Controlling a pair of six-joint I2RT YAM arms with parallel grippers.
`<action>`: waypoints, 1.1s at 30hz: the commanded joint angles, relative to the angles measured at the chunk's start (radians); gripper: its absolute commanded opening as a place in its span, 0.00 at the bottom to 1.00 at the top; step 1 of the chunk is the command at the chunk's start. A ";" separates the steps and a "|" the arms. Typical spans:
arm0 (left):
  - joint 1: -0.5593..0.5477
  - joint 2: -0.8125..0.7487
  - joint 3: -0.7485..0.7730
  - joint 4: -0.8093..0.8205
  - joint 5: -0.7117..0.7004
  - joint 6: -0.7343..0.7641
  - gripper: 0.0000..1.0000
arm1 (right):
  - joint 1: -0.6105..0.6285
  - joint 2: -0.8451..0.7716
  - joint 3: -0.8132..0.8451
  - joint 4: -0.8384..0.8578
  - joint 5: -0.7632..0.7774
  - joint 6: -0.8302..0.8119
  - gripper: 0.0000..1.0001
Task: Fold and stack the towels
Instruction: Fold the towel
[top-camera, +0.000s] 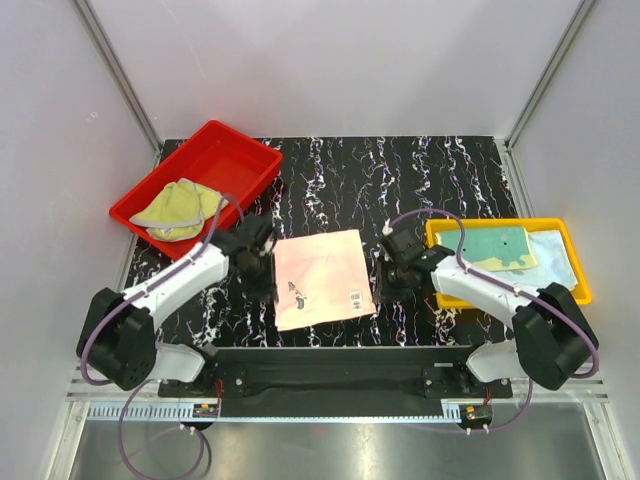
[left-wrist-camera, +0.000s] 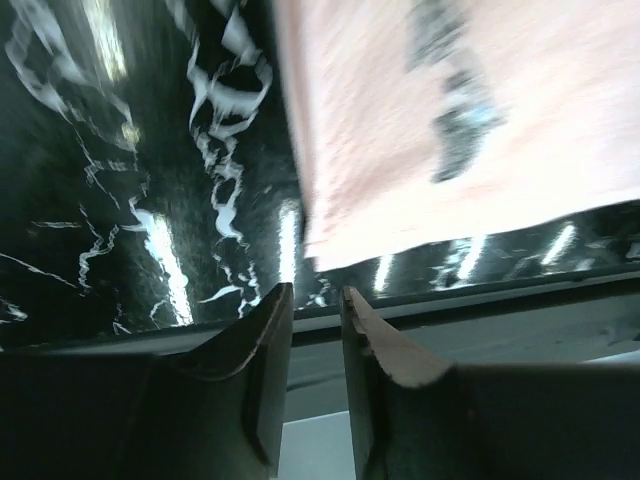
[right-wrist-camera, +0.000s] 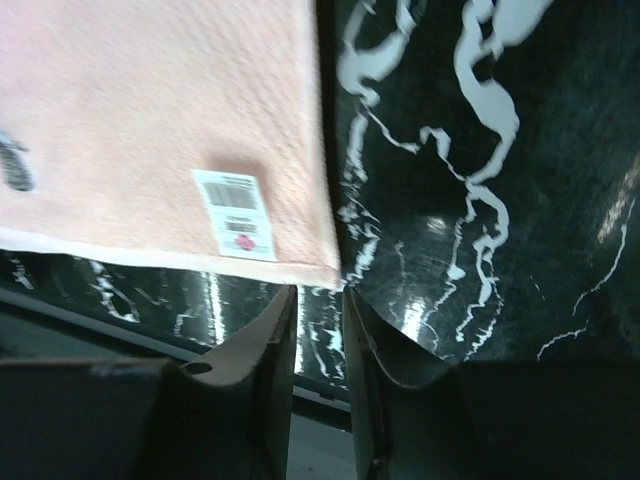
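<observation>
Far left corner of the table (top-camera: 430, 170): red tray (top-camera: 222, 133) with a crumpled yellow-green towel (top-camera: 178, 207) in it, not folded yet

Left gripper (left-wrist-camera: 315, 296) sits low, just beside the left edge of the pink towel (top-camera: 318, 272); jaws parted only a narrow slit, nothing between them

Pink towel lies flat mid-table, closer to the near edge, with a barcode label (right-wrist-camera: 235, 213) by its near right corner

Right gripper (right-wrist-camera: 318, 295) is just off the towel's right edge, same narrow gap, empty

Right edge of the table: yellow tray (top-camera: 500, 223) holding a teal green towel (top-camera: 497, 248) on top of a pale blue towel (top-camera: 556, 262), both flat

Handling, my guess: thin soft cloth, light, goes limp and sags once lifted, and may drag a bit on the glossy top. You'd want to pinch the two near corners right at the hem, one per gripper, and carry them to the far edge together so the fold stays square
</observation>
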 joint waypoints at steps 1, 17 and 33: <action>0.047 0.039 0.227 -0.011 -0.060 0.094 0.31 | 0.001 0.002 0.110 -0.015 0.019 -0.032 0.31; 0.206 0.682 0.659 0.118 -0.075 0.283 0.25 | -0.002 0.136 -0.028 0.203 0.012 0.070 0.17; 0.193 0.794 0.752 0.167 0.151 0.330 0.25 | 0.013 -0.033 -0.118 0.125 0.054 0.165 0.13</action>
